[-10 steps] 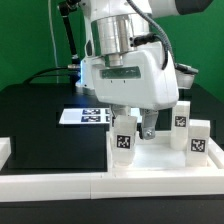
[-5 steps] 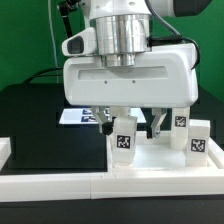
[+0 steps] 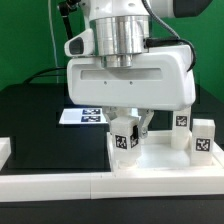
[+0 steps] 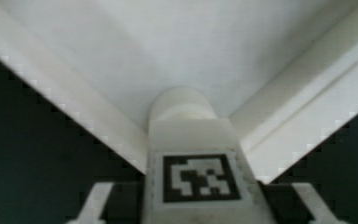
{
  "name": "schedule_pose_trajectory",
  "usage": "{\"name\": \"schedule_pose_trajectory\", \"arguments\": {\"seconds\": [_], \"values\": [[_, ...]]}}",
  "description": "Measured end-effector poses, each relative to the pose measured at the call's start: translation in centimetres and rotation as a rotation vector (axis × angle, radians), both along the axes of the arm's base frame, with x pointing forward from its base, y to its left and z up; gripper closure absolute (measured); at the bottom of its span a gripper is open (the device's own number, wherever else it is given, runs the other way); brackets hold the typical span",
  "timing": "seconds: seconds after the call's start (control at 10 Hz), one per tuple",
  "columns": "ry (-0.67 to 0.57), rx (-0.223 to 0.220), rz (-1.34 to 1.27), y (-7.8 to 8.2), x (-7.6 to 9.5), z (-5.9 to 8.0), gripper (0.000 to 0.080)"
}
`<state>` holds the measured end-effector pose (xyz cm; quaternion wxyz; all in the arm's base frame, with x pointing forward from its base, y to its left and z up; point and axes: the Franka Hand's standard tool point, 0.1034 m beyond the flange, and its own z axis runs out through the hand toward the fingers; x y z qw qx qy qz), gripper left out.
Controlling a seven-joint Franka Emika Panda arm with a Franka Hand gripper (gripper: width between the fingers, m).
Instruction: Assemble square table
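Near the bench's front edge, the square top (image 3: pixel 160 160) lies flat. The gripper (image 3: pixel 128 128) hangs over it, pinching one leg (image 3: pixel 124 138) upright. Both views show the leg (image 4: pixel 195 150) standing above an inner corner of the top (image 4: pixel 194 45).

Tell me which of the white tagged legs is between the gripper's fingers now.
It is the leg nearest the exterior view's left, standing directly under the gripper. Two other legs stand apart, toward the exterior view's right, untouched.
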<state>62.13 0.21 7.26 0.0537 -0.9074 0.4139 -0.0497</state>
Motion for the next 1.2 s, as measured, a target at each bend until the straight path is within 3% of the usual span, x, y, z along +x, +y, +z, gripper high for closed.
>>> {"name": "schedule_pose_trajectory", "arguments": {"seconds": [0.2,0.6,0.9,1.0,1.1,1.2], "values": [[0.024,0.044,-0.245,-0.42,0.16,0.06,0.0510],[0.071,0.186,-0.798,-0.25,0.07,-0.05,0.0509],[0.066,0.181,-0.781,-0.12,0.05,-0.11,0.0509],[0.055,0.165,-0.708,-0.06,0.11,-0.09,0.0248],[0.027,0.138,-0.561,0.26,0.36,0.03,0.0248],[-0.008,0.098,-0.353,0.49,0.55,0.12,0.0180]]}}
